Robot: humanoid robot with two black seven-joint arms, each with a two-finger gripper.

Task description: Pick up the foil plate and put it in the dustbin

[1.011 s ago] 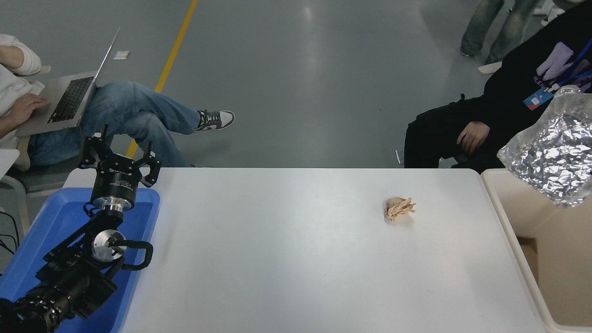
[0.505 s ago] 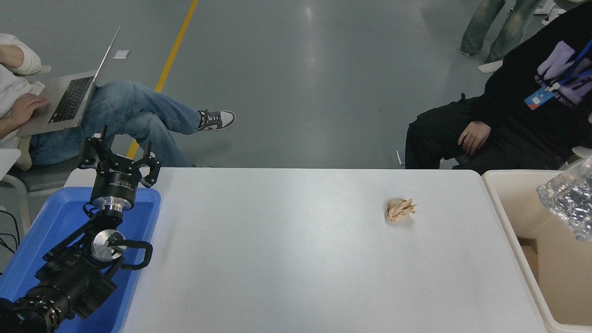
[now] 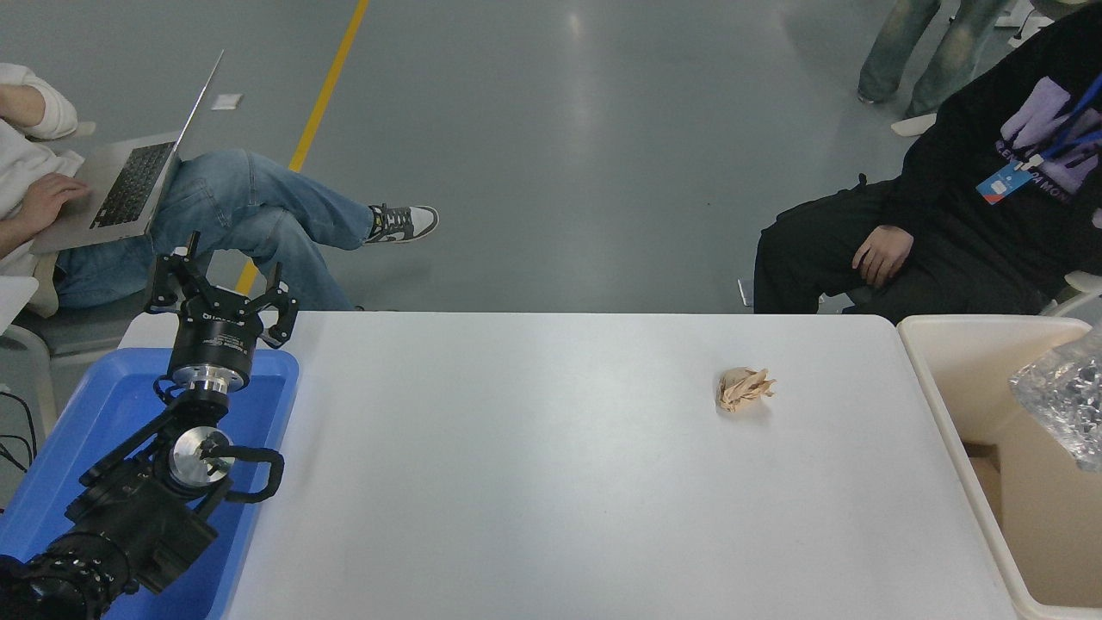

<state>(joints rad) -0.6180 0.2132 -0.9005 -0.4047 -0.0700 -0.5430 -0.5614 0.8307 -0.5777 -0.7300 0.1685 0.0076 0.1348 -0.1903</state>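
Note:
The shiny wrinkled foil plate (image 3: 1066,400) shows at the right edge, within the opening of the beige dustbin (image 3: 964,430), partly cut off by the picture's edge. The right arm and its gripper are out of view, so what holds the plate cannot be seen. My left gripper (image 3: 220,288) is parked at the lower left over the blue tray, its fingers spread open and empty.
A small tan paper wad (image 3: 744,388) lies on the white table (image 3: 551,482) right of centre. A blue tray (image 3: 103,430) sits at the left edge under the left arm. One person with a laptop sits at the far left, another in black at the far right.
The foil plate has dropped from high above the dustbin's rim down and to the right into its opening. The left arm has not moved.

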